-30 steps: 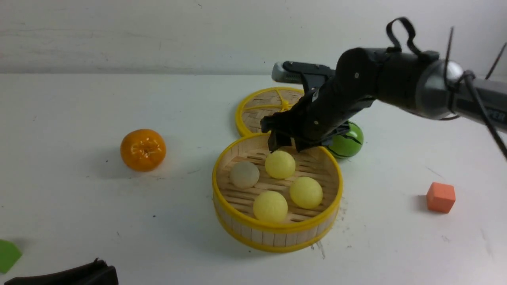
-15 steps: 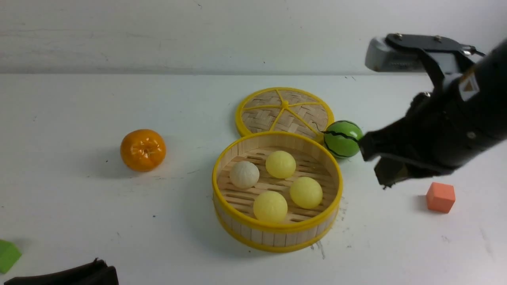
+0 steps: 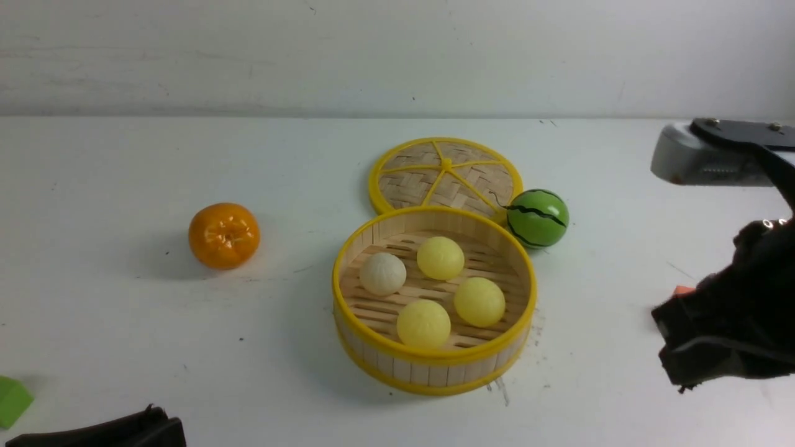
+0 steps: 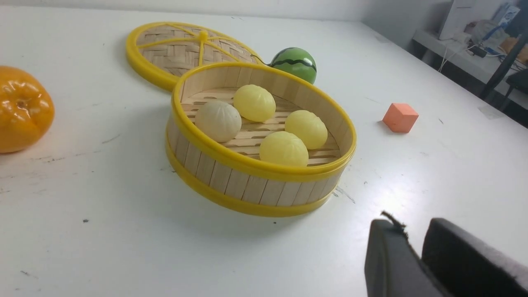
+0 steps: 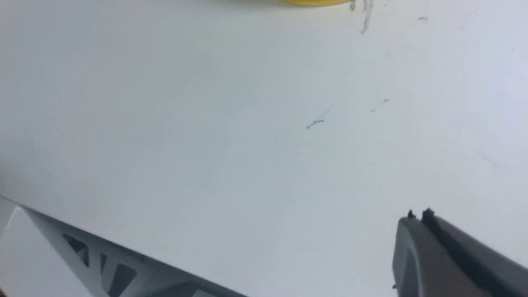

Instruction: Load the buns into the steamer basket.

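Observation:
The steamer basket [image 3: 435, 372] stands mid-table. It holds all four buns: one cream-white bun [image 3: 383, 274] and three pale yellow buns [image 3: 440, 257] [image 3: 479, 302] [image 3: 423, 323]. In the left wrist view the basket [image 4: 247, 189] and the buns [image 4: 218, 121] [image 4: 254, 102] show the same. My right gripper [image 3: 680, 372] hangs at the far right, well clear of the basket, shut and empty; in its wrist view [image 5: 418, 214] the fingers lie together over bare table. My left gripper [image 4: 412, 227] is low at the near left, part open and empty.
A flat woven lid [image 3: 446, 174] lies behind the basket, with a green watermelon ball [image 3: 537, 218] beside it. An orange [image 3: 224, 235] sits at the left. An orange cube [image 3: 683, 290] is mostly hidden behind my right gripper. A green block [image 3: 12, 400] is at the near left edge.
My right gripper has pulled away from above the basket's far rim, to the right and toward the near edge, empty. It now covers most of the orange cube. The buns have not moved.

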Robot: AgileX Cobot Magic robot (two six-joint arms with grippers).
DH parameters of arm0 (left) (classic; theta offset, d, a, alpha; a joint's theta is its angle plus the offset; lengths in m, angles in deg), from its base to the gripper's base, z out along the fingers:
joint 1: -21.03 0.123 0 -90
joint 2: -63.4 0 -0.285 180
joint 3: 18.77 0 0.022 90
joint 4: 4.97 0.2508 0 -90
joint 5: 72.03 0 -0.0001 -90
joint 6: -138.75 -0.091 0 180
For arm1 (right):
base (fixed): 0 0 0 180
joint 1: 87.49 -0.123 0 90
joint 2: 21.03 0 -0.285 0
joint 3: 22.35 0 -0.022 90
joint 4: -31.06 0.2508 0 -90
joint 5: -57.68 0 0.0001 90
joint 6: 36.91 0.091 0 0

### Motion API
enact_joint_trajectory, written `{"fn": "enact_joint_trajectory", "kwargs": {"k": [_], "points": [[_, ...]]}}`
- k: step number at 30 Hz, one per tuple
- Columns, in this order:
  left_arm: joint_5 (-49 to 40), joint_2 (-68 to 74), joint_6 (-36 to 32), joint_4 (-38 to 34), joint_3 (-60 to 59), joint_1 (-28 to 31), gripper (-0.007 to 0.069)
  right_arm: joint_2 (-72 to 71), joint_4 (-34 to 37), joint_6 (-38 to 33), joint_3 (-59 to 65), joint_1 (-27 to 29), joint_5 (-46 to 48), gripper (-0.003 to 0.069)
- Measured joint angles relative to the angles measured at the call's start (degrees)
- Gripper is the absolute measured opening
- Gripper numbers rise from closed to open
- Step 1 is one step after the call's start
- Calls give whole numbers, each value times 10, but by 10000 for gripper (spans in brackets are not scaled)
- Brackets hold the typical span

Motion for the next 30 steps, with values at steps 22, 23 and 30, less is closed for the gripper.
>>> {"fn": "enact_joint_trajectory", "kwargs": {"k": [22,23,30], "points": [[-3,0,0,0,-7,0,143,-653,5,-127,679,291,-485,-20],[-3,0,0,0,-7,0,144,-654,1,-127,679,291,-484,-19],[-14,0,0,0,-7,0,146,-654,-8,-127,678,291,-484,-17]]}}
